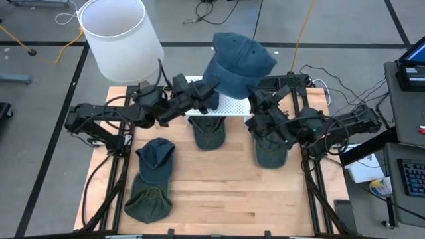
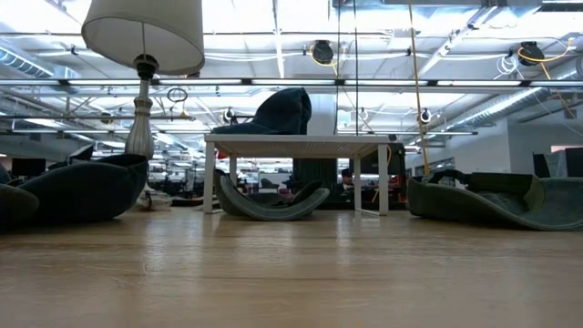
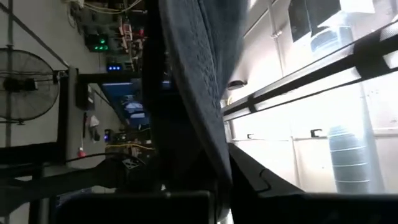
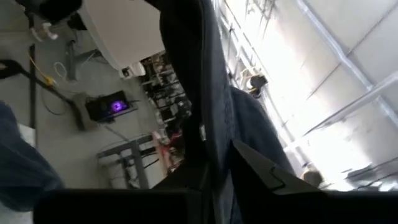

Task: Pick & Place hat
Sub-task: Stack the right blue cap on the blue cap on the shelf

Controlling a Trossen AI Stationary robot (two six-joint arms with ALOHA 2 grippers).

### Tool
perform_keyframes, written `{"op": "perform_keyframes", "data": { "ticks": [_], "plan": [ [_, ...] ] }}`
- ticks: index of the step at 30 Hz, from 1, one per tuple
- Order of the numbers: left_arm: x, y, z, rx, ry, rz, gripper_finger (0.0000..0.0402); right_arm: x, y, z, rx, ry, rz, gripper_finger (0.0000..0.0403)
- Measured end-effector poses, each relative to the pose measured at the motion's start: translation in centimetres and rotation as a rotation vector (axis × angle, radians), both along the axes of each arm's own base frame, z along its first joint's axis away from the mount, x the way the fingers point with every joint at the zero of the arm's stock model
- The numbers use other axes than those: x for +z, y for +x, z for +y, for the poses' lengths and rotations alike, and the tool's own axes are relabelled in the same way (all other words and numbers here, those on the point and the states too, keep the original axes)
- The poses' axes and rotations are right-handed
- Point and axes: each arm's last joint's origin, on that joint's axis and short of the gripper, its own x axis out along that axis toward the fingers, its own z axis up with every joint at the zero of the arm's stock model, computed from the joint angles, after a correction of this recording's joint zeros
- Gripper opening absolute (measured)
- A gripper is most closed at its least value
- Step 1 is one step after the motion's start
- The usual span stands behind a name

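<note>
Both arms are holding the blue hat (image 1: 238, 63) up at 12 o'clock above the white stand (image 1: 229, 106). The left gripper (image 1: 204, 95) fingers are pinching its edge; the right gripper (image 1: 255, 101) fingers I cannot tell. Next, I think, the right gripper is letting go while the left keeps holding it up.

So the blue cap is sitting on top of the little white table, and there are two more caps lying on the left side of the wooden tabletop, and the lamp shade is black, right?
Not quite: the lamp shade is white, as the high view shows. The rest holds: the blue cap sits on the little white table, with two caps lying at the left of the wooden tabletop.
</note>
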Motion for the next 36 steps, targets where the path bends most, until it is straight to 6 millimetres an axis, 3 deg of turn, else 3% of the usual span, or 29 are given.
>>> {"op": "perform_keyframes", "data": {
  "ticks": [10,14,19,23,27,31,36],
  "plan": [
    [0.3,-0.1,0.4,0.029,0.017,-0.027,0.0015,-0.2,-1.1,3.7,0.16,0.205,-0.165,0.0165],
    [0.3,0.0,0.4,-0.05,0.056,-0.023,0.0008,-0.4,-1.7,5.0,0.141,0.271,-0.178,0.0216],
    [0.3,0.1,0.5,-0.171,0.112,-0.021,0.0011,-0.2,-2.9,5.8,0.046,0.495,-0.357,0.0264],
    [0.1,0.2,0.4,-0.301,0.165,0.01,0.0008,0.2,-4.2,6.0,-0.037,0.663,-0.517,0.0283],
    [-0.1,0.1,0.6,-0.384,0.193,0.047,0.0008,1.1,-5.4,6.1,-0.009,0.774,-0.639,0.029],
    [0.0,-0.7,1.2,-0.403,0.244,0.107,0.0008,2.1,-6.6,6.1,0.039,0.883,-0.757,0.029],
    [0.5,-2.5,1.8,-0.397,0.337,0.189,0.0008,2.4,-7.9,7.3,0.117,0.957,-0.776,0.029]
  ]
}}
